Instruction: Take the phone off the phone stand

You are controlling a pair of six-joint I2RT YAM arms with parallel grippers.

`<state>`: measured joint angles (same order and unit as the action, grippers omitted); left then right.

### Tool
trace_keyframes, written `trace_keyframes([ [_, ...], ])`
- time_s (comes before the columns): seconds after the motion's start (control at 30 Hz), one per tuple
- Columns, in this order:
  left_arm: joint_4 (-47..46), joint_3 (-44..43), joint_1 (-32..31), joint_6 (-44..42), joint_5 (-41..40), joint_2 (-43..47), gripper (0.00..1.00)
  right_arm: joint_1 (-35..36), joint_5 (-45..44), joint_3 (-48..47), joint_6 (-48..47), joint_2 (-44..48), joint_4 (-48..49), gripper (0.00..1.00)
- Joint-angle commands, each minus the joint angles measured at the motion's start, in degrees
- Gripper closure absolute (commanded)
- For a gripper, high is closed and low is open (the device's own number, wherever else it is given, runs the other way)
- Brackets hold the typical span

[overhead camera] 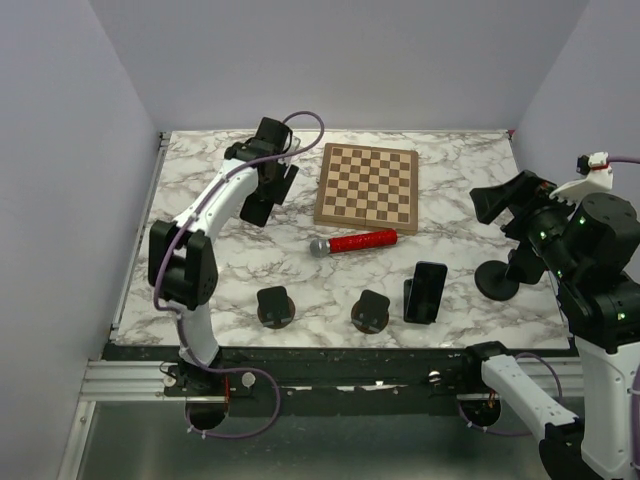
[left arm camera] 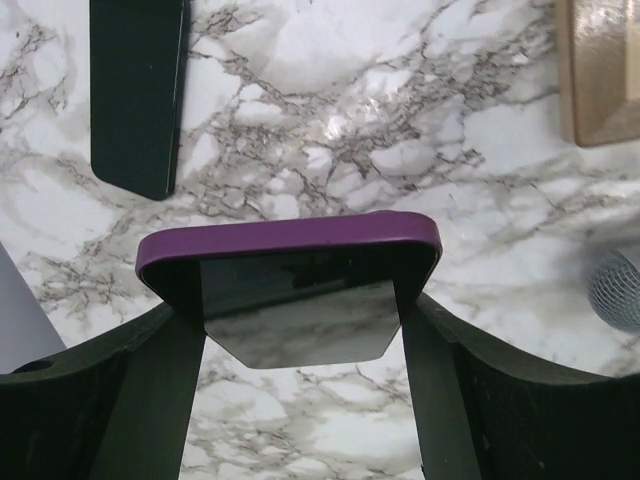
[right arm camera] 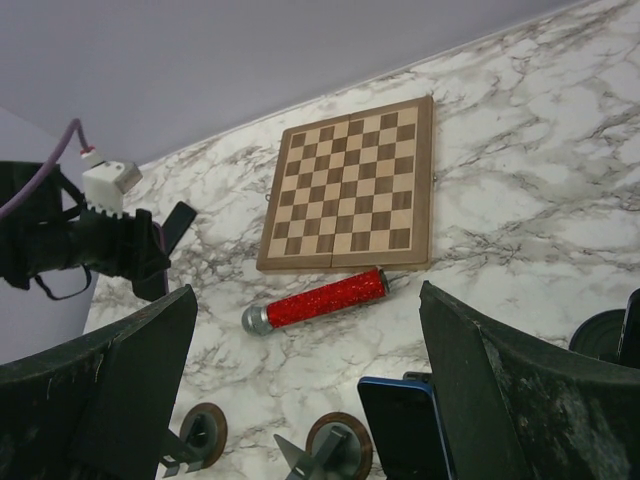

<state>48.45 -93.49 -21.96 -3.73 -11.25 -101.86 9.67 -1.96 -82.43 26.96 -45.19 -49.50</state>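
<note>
Left gripper (left arm camera: 300, 330) clamped on purple phone (left arm camera: 290, 243), above far-left corner area. Right gripper (right arm camera: 310, 380) spread wide, empty, over right edge. Second phone (overhead camera: 427, 288) leans in stand (overhead camera: 409, 298) near front edge.

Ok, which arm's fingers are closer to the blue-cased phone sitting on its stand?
Right. The right fingers hang open behind and to the right of the blue-cased phone; the left fingers are far off beside the chessboard, shut on a purple-cased phone.
</note>
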Motion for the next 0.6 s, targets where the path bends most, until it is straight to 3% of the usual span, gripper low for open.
trace_keyframes([
  [0.0,2.9,-11.4,1.7,-5.7,-0.1,-8.6,1.0,-0.2,1.5,-1.6,-1.1,-0.8,-1.6,0.0],
  [0.13,8.8,-22.1,4.0,-5.0,1.9,-17.5,1.0,-0.2,1.5,-1.7,-1.2,-1.3,-1.5,0.0],
  [0.57,11.0,-25.9,7.3,-8.5,3.3,-29.0,1.0,-0.2,3.5,0.0,-0.7,-4.0,0.5,0.0],
])
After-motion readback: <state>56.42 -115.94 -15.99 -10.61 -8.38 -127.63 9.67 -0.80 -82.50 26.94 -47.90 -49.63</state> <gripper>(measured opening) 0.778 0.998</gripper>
